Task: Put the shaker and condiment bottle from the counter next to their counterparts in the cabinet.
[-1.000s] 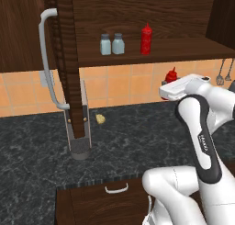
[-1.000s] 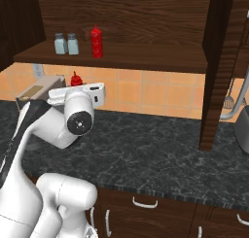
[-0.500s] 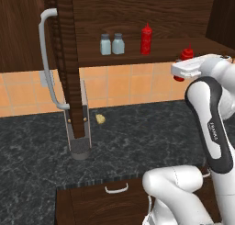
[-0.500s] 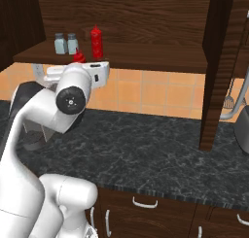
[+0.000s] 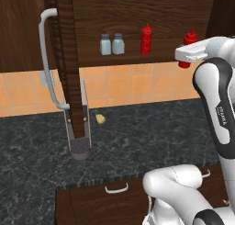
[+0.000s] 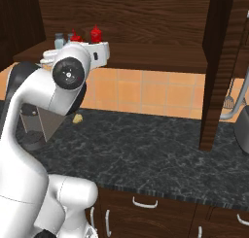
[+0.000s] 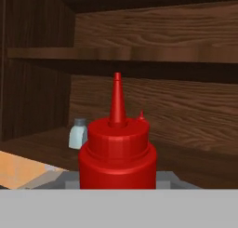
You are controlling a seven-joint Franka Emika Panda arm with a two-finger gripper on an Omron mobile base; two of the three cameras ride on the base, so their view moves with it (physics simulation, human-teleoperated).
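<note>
Second step in hand, by the look of it: two shakers [image 5: 111, 44] already side by side on the cabinet [image 5: 137, 17] shelf, one red bottle [image 5: 146, 39] standing right of them. Other bottle [image 5: 188, 41] clamped in the tool [image 5: 186, 54], jaws closed on its body, held upright at shelf height, off to the right of the shelf items and well apart from them. In the hand view, held bottle [image 7: 117, 150] right at the bottom centre, nozzle up, between the tips; far behind it a shaker [image 7: 78, 134] on the shelf and, just past the held cap, the red nozzle tip of the twin [image 7: 141, 115].

Next move likely calls for carrying the bottle inward over the shelf edge and leftward toward its twin, keeping it upright, lowering until the base sits on the shelf just beside the twin, then opening the tool. Care needed not to knock the twin over.

Surface [image 5: 137, 137] below bare of task items.
</note>
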